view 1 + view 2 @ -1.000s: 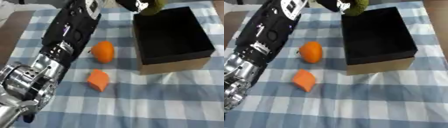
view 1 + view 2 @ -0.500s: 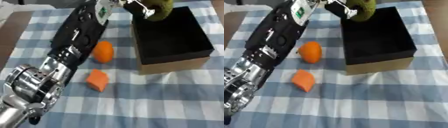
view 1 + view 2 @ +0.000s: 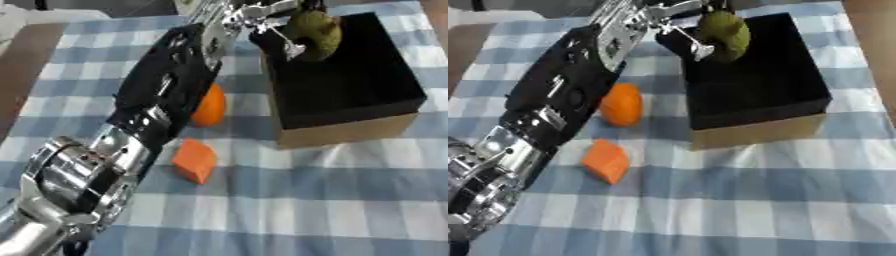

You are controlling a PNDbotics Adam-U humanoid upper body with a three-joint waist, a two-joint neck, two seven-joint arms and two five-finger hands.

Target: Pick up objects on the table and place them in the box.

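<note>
Olive-green fruit [image 3: 724,36], rounded and dull-skinned, sits in the grasp of the left robot hand [image 3: 682,30], whose fingers [image 3: 278,39] curl round its near side and hold it above the far left part of the box [image 3: 350,85]. The fruit hangs over the box's dark inside, close to the far left corner; whether it touches the floor of the box cannot be told. From the robot hand the black forearm [image 3: 171,90] runs down and to the left across the picture, ending in a large silver joint [image 3: 74,180] at the lower left corner.

The box is open-topped, black within, with a tan cardboard front wall, and stands on the right half of the worktop [image 3: 737,210], which is covered by a blue-and-white checked cloth.

Just left of the box, partly hidden behind the forearm in the left eye view, lies a round orange fruit [image 3: 621,104]. Nearer the camera, apart from it, lies an orange wedge-shaped block [image 3: 606,161], beside the arm's lower part. Both rest on the cloth, outside the box.

The right robot hand shows in neither view.
</note>
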